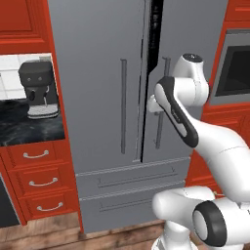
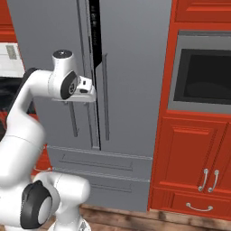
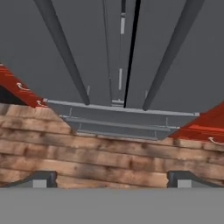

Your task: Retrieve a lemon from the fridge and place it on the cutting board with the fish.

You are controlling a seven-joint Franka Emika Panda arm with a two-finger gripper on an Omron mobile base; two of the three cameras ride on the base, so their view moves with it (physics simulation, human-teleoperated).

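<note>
You have the tall grey French-door fridge straight ahead, its right door ajar by a narrow dark slit between the two long vertical bar handles. Your two-finger gripper hangs in front of that gap, jaws spread wide, holding nothing, above the wooden plank floor.

There is no readable text, label, brand, number or sign on the fridge, the cabinets or the coffee machine.
</note>
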